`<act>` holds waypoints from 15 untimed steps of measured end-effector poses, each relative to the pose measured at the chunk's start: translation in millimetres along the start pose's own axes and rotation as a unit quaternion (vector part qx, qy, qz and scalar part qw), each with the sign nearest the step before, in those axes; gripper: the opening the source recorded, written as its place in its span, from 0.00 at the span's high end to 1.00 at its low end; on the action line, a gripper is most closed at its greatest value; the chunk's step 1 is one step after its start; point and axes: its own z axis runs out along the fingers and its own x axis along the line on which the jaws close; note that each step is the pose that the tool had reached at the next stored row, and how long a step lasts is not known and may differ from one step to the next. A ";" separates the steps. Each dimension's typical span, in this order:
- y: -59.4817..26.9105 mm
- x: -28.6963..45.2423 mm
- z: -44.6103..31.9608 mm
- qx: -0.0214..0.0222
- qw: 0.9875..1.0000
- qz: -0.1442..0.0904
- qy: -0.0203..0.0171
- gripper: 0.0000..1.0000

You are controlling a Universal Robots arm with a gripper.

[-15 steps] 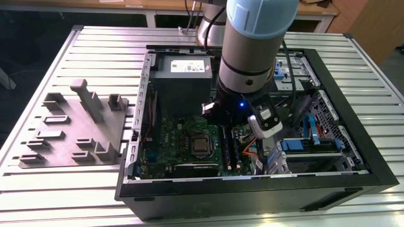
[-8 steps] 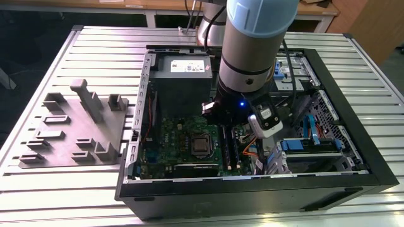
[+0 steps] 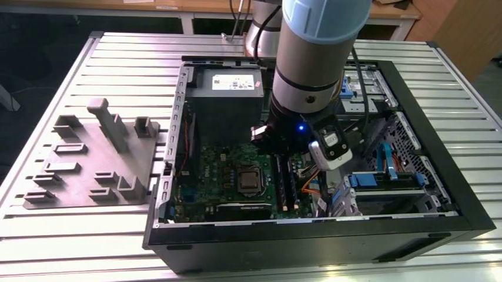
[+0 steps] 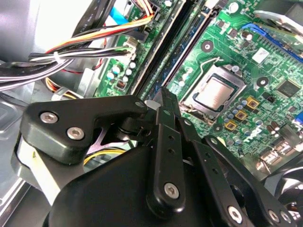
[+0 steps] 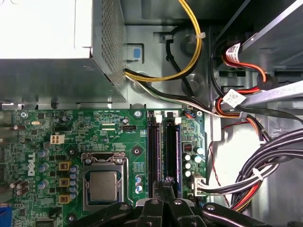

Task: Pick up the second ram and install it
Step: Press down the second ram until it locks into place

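My gripper (image 3: 279, 157) hangs inside the open computer case (image 3: 439, 170), low over the green motherboard (image 5: 109, 127). Its two black fingers (image 4: 161, 142) are pressed together with nothing showing between them, so it is shut. The tips (image 5: 165, 182) sit over two long dark memory slots (image 5: 163, 151) that lie side by side next to the processor (image 5: 103, 185). A ram (image 3: 288, 183) stands as a dark strip in the slot under the tips. I cannot tell whether the fingertips touch it.
A grey fixture plate (image 3: 90, 158) with raised holders lies on the slatted table at the exterior view's left. Inside the case are the power supply (image 3: 227, 88), a drive cage with blue tabs (image 3: 384, 176) and bundles of cables (image 5: 265, 165) close beside the slots.
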 end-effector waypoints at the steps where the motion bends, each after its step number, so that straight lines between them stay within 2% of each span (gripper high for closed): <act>1: 0.0 0.0 -0.3 0.000 1.000 0.000 0.000 0.90; 15: 1.1 -0.1 -2.3 -0.001 1.000 0.000 0.000 0.90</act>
